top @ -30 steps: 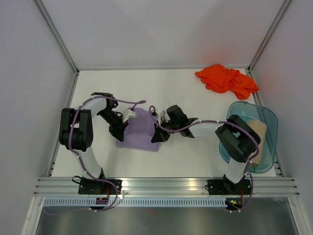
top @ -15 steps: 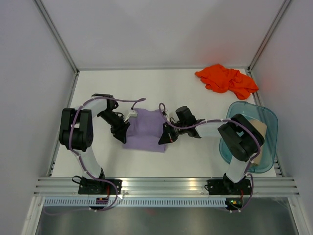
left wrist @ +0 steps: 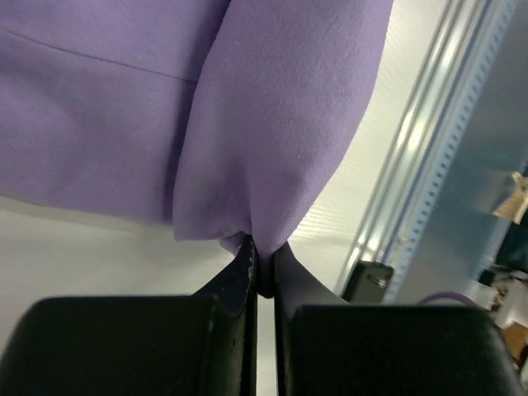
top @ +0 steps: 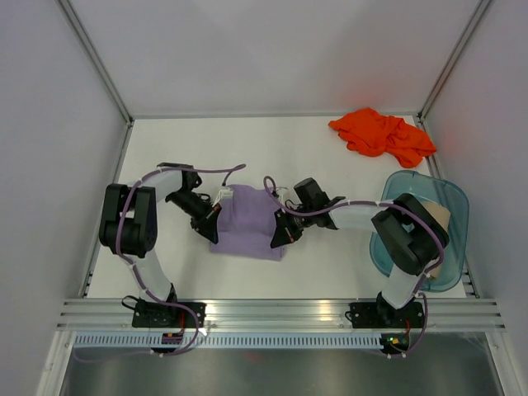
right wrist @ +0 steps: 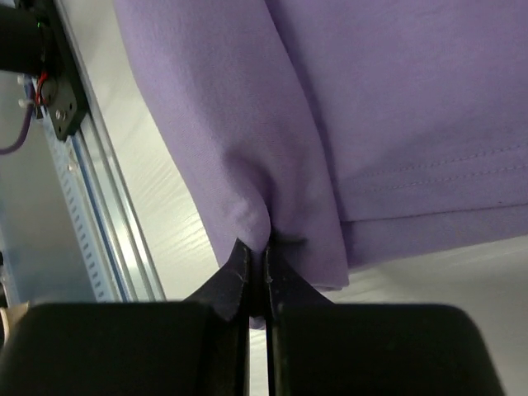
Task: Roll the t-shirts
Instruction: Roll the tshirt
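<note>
The pale lavender t-shirt (top: 247,221) lies folded into a small thick rectangle on the white table between my arms. My left gripper (top: 211,224) is shut on its left edge; in the left wrist view the fingertips pinch a fold of the lavender t-shirt (left wrist: 280,140). My right gripper (top: 279,233) is shut on its right edge; in the right wrist view the lavender t-shirt (right wrist: 239,140) bunches between the closed tips. The orange t-shirt (top: 381,134) lies crumpled at the far right corner. The beige t-shirt (top: 436,221) lies rolled in the tub.
A translucent teal tub (top: 452,247) stands at the right edge of the table. An aluminium rail (top: 272,313) runs along the near edge; it also shows in the left wrist view (left wrist: 412,181) and the right wrist view (right wrist: 107,214). Enclosure walls stand on three sides.
Both grippers have carried the lavender shirt slightly right and nearer to the front edge over the last second. Both stay shut on it.
</note>
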`<state>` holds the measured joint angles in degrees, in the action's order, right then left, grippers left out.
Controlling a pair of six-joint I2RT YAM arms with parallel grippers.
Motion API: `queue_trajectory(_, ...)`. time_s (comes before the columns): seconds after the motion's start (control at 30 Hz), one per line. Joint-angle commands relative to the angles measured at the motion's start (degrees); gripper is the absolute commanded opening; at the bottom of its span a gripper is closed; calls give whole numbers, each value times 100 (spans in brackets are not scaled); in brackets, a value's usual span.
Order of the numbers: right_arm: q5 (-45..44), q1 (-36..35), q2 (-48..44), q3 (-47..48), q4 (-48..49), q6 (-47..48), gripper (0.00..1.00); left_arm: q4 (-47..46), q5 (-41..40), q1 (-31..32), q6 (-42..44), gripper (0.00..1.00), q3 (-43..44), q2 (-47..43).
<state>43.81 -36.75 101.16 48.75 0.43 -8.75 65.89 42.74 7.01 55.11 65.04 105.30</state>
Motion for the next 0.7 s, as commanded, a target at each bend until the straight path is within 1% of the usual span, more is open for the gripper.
queue_trajectory(0.0, 197, -323, -605, 258, -1395, 700, 0, 879, 182, 29, 289, 2, -263, -448)
queue_trajectory(0.03, 529, -480, -676, 205, -1370, 595, 1, 1021, 147, 29, 359, 2, -298, -553)
queue_trajectory(0.07, 749, -517, -773, 22, -1196, 81, 0, 1136, 138, 38, 395, 2, -290, -580)
queue_trajectory(0.13, 944, -517, -817, -85, -931, -161, 0, 1269, 155, 29, 334, 2, -246, -545)
queue_trajectory(0.2, 962, -473, -739, -208, -913, -110, 0, 1050, 165, 29, 62, 2, -176, -458)
queue_trajectory(0.23, 945, -369, -669, -252, -834, -100, 0, 701, 138, 29, -96, 2, -158, -327)
queue_trajectory(0.27, 945, -289, -564, -287, -834, -92, 0, 558, 86, 29, -323, 3, -80, -256)
queue_trajectory(0.33, 910, -87, -221, -217, -930, 49, 0, 260, -133, 29, -501, 4, 9, -80)
queue_trajectory(0.5, 699, -25, 184, 47, -878, 172, 0, -67, -722, 20, -826, 7, 106, 518)
queue_trajectory(0.53, 655, -8, 210, 47, -869, 164, 0, -119, -749, 20, -861, 13, 115, 544)
queue_trajectory(0.6, 524, 28, 289, 20, -825, 111, 0, -173, -689, 11, -888, 20, 185, 475)
queue_trajectory(0.63, 497, 63, 307, 20, -781, 41, 0, -190, -688, 11, -888, 28, 211, 413)
queue_trajectory(0.67, 479, 72, 316, 29, -746, -3, 0, -199, -671, 3, -906, 31, 316, 361)
